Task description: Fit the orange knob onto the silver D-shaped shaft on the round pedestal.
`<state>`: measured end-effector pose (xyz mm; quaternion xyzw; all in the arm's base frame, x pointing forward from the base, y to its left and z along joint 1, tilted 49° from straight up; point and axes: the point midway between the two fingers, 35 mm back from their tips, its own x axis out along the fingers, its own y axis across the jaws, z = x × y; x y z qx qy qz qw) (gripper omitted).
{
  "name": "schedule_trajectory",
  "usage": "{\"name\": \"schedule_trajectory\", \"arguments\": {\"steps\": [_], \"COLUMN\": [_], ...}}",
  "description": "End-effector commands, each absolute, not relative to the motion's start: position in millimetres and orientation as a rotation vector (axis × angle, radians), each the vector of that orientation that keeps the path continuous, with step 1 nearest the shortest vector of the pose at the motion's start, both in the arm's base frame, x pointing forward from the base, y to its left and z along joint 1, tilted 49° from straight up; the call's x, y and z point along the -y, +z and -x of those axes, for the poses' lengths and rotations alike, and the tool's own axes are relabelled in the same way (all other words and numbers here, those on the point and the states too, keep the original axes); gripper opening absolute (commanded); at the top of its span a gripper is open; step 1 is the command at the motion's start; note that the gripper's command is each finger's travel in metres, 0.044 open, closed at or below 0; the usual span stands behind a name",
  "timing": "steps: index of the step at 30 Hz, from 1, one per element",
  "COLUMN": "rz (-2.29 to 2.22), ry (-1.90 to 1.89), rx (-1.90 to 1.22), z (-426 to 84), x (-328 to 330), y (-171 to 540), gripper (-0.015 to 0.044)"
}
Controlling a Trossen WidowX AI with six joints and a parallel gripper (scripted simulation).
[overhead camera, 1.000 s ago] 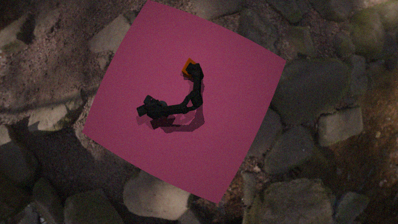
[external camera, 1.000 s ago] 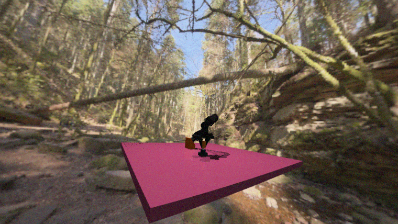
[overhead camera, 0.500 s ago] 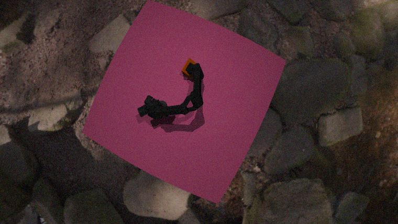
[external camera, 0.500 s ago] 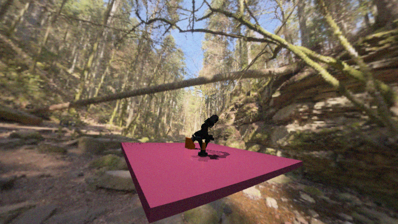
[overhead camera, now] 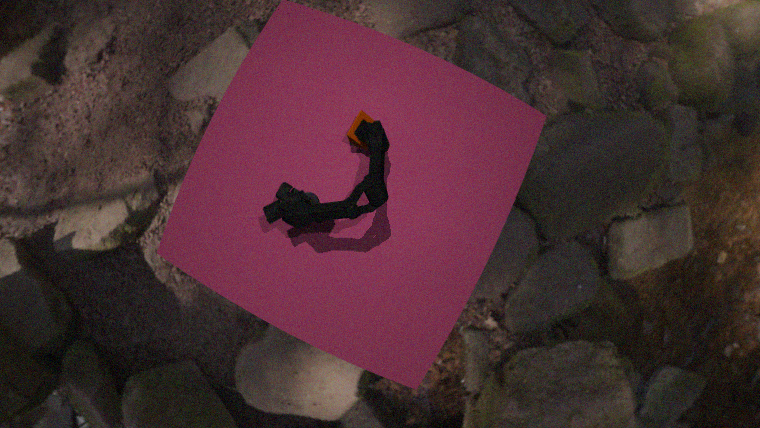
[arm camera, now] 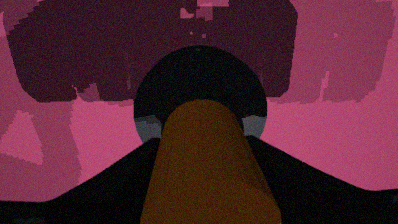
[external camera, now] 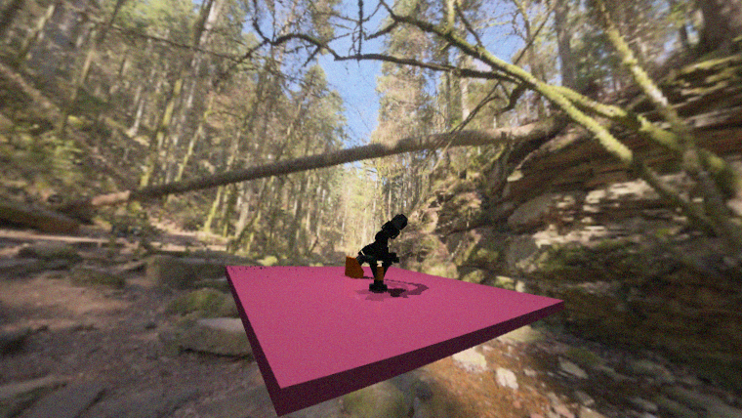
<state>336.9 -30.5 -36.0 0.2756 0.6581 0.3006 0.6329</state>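
The orange knob (external camera: 380, 273) (arm camera: 207, 165) is upright between the fingers of my gripper (external camera: 379, 276) (arm camera: 202, 145), which is shut on it. The round pedestal (external camera: 378, 287) (arm camera: 200, 70) is directly under the knob, mostly dark in shadow, with grey lit patches at its sides in the wrist view. The knob's lower end is at or very close to the pedestal's top; I cannot tell whether it is fully seated. The silver shaft, the knob's hole and both flat sides are hidden. In the top view the arm covers the knob and pedestal.
An orange block (overhead camera: 354, 127) (external camera: 353, 267) stands on the pink table top (overhead camera: 452, 159) (external camera: 321, 337) beside the arm's base end. The black arm (overhead camera: 376, 164) (external camera: 381, 241) bends from there to the pedestal. Its shadow falls around the pedestal.
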Motion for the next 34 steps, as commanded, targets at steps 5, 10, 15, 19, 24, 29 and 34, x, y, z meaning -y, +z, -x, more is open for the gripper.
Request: {"name": "schedule_trajectory", "arguments": {"steps": [5,10,15,19,24,29,34], "rz": [-0.630,-0.630,-0.630,-0.629,-0.628,-0.629,-0.629], "ry": [0.687,0.687,0.687,0.686,0.682,0.684,0.684], "rx": [-1.504,-1.504,-1.504,-1.505,-1.506,-1.506,-1.506], "z": [-336.9,-336.9,-336.9,-338.6,-342.3,-343.4,-343.4], "x": [31.2,31.2,31.2,38.0,89.1,103.9,103.9], "y": [-35.5,-35.5,-35.5,-30.3,14.0,27.8,27.8], "gripper": [0.0289,0.0420,0.0440,0.0440,0.0440,0.0440,0.0440]}}
